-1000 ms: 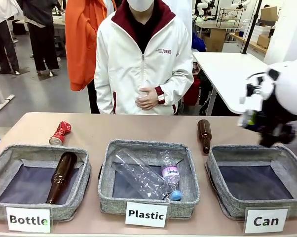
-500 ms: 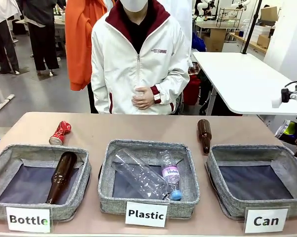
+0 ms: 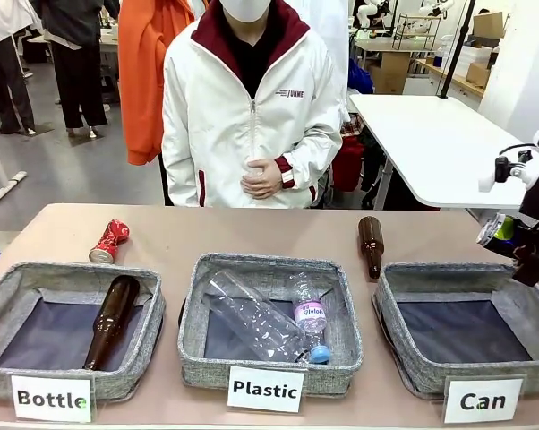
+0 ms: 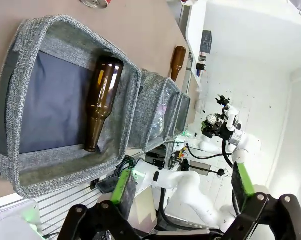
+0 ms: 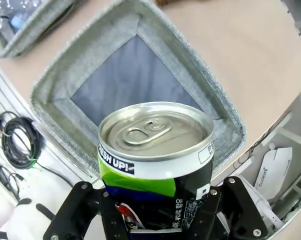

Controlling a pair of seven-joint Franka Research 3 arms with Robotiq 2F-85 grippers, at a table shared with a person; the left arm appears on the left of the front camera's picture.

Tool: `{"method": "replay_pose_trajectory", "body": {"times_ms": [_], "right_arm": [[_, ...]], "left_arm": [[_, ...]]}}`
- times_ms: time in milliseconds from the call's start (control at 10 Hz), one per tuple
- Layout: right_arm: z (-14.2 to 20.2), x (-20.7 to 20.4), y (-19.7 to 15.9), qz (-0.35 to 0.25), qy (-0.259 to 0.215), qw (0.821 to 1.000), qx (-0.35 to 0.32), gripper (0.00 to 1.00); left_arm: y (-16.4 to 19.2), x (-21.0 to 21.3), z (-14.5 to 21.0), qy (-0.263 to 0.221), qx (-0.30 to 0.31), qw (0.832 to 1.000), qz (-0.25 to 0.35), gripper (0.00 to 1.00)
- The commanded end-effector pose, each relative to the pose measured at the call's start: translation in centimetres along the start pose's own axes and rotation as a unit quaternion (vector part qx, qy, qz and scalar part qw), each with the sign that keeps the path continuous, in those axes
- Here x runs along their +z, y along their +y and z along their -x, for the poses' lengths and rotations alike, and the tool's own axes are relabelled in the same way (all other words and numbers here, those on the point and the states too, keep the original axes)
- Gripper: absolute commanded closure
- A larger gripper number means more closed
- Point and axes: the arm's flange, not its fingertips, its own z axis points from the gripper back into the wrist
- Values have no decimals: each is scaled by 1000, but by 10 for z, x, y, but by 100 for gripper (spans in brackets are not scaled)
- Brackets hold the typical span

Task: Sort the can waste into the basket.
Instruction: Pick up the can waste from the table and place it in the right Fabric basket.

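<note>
Front: cards [image 3: 266, 389] read "Bottle", "Plastic", "Can". Right gripper [image 3: 523, 255] had the dark can [image 3: 497, 230] at its jaws, above the Can basket [image 3: 397, 296]'s far right rim. Red can [image 3: 109, 241] lay on the table [image 3: 252, 233], far left.
Right wrist: dark can [image 5: 155, 150], print "…ESH UP!", sat between the jaws over the basket [image 5: 60, 100]; pinched or slack, cannot tell.
Left wrist: left gripper [image 4: 183, 182] spread wide, empty.
</note>
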Motion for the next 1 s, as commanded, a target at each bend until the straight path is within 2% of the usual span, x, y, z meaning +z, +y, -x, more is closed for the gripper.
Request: {"method": "replay_pose_trajectory", "body": {"times_ms": [0, 100, 300, 400, 600, 800, 900], "right_arm": [[10, -18, 13, 14, -3, 1000, 8, 40], [9, -17, 13, 20, -4, 1000, 10, 0], [7, -21, 9, 14, -7, 1000, 12, 0], [6, -20, 7, 16, -8, 1000, 9, 17], [4, -21, 5, 21, -7, 1000, 2, 0], [0, -22, 2, 20, -11, 999, -33, 0], [0, -17, 1, 3, -42, 994, -98, 0]], "left_arm": [[0, 1, 3, 5, 5, 1000, 0, 0], [0, 1, 3, 5, 5, 1000, 0, 0], [0, 1, 3, 5, 5, 1000, 0, 0], [0, 1, 3, 5, 5, 1000, 0, 0], [0, 1, 3, 5, 5, 1000, 0, 0], [0, 1, 3, 5, 5, 1000, 0, 0], [0, 1, 3, 5, 5, 1000, 0, 0]]}}
